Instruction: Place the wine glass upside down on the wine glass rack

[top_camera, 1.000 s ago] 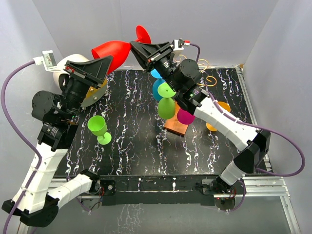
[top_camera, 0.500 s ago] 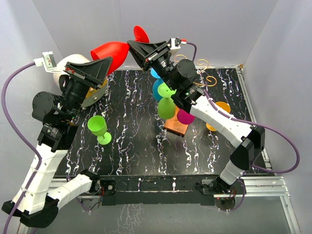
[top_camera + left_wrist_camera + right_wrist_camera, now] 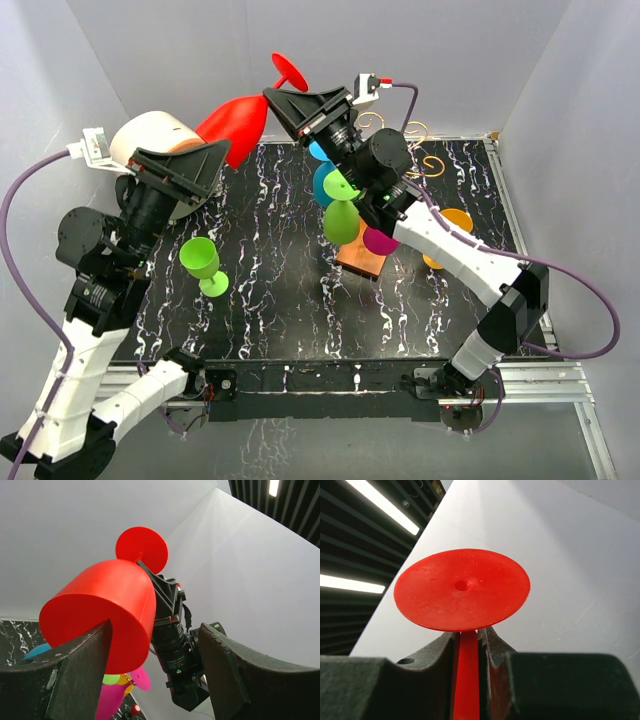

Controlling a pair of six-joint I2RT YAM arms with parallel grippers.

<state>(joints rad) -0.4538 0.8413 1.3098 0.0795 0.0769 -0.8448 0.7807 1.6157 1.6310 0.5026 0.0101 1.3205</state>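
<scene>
A red wine glass (image 3: 235, 120) hangs in the air over the table's far left, tilted, with its foot (image 3: 290, 70) up and to the right. My right gripper (image 3: 276, 98) is shut on its stem just below the foot (image 3: 462, 587), with the fingers (image 3: 492, 640) pressed on both sides. My left gripper (image 3: 222, 150) is open. Its fingers (image 3: 80, 665) stand wide apart around the bowl's rim (image 3: 105, 610) without pinching it. The wine glass rack (image 3: 360, 258), gold wire on an orange-brown base, stands mid-table with blue, green and magenta glasses hanging on it.
A lime green glass (image 3: 203, 262) stands upright on the black marbled table (image 3: 270, 310), left of centre. An orange glass (image 3: 452, 225) sits to the right of the rack. A cream-and-orange cylinder (image 3: 150, 138) lies at the far left behind my left arm. Grey walls enclose the table.
My left gripper opened, let go of the red bowl and drew back down and left. The right gripper kept the stem and held the glass up.
</scene>
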